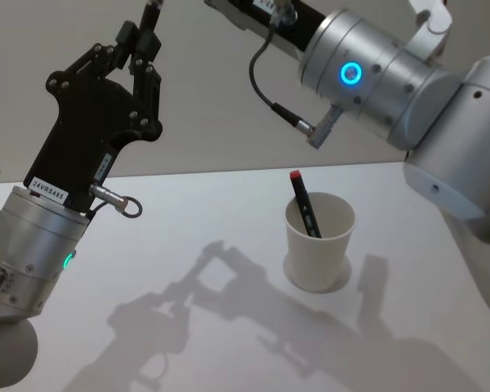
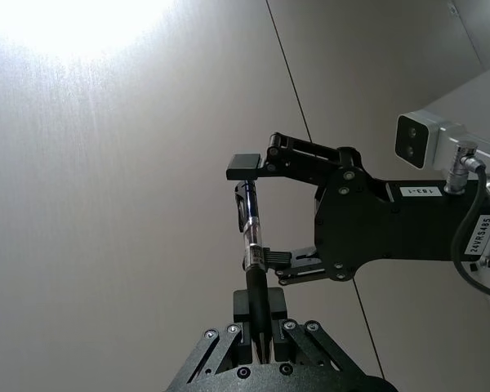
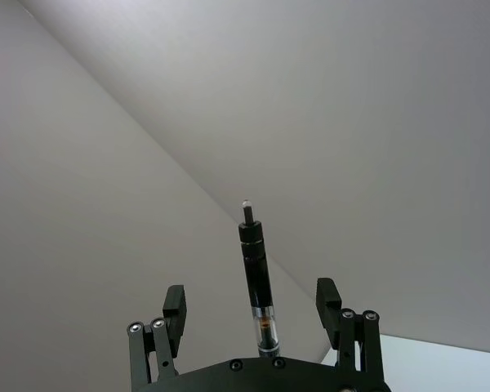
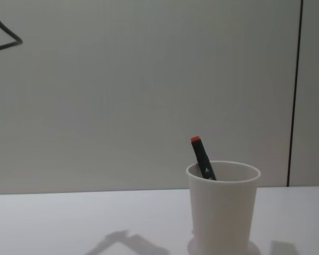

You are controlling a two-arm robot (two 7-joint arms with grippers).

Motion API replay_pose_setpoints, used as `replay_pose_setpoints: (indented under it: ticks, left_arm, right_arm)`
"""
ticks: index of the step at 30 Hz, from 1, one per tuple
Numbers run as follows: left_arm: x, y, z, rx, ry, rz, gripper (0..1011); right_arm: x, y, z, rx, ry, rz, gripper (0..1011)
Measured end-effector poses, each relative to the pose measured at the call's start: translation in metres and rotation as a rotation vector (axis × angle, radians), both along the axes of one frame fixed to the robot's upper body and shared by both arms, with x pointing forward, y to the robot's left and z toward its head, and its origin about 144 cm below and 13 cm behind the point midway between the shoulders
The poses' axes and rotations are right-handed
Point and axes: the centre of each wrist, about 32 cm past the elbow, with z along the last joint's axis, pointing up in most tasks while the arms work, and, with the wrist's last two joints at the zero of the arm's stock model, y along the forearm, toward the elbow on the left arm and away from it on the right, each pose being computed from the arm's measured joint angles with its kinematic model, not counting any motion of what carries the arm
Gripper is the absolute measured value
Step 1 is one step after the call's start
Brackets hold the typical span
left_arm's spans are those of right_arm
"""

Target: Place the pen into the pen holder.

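Note:
The pen (image 2: pixel 251 233) is black with a clear section and is held high above the table, my left gripper (image 2: pixel 260 309) shut on its black end. My right gripper (image 2: pixel 265 212) is open around the pen's clear section, one finger (image 2: pixel 245 163) on each side, not closed on it. From the right wrist, the pen (image 3: pixel 254 273) stands between the spread fingers of my right gripper (image 3: pixel 251 302). Below, the white pen holder (image 1: pixel 318 241) stands on the table, and it also appears in the chest view (image 4: pixel 222 207). My left gripper (image 1: pixel 151 12) points upward.
A dark pen with a red cap (image 1: pixel 304 204) leans inside the pen holder, its cap above the rim; it also appears in the chest view (image 4: pixel 202 156). The right arm (image 1: pixel 367 77) crosses the upper right. The white table (image 1: pixel 188 229) spreads around the cup.

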Motion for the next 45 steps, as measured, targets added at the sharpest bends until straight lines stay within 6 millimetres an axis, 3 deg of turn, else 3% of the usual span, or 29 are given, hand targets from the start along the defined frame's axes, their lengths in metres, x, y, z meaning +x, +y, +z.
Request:
replay_pose_setpoints:
  ticks: [45]
  left_arm:
    - [0.0005, 0.0004, -0.0003, 0.002, 0.003, -0.003, 130]
  right_arm:
    - [0.0007, 0.0086, -0.0046, -0.012, -0.031, -0.022, 1002]
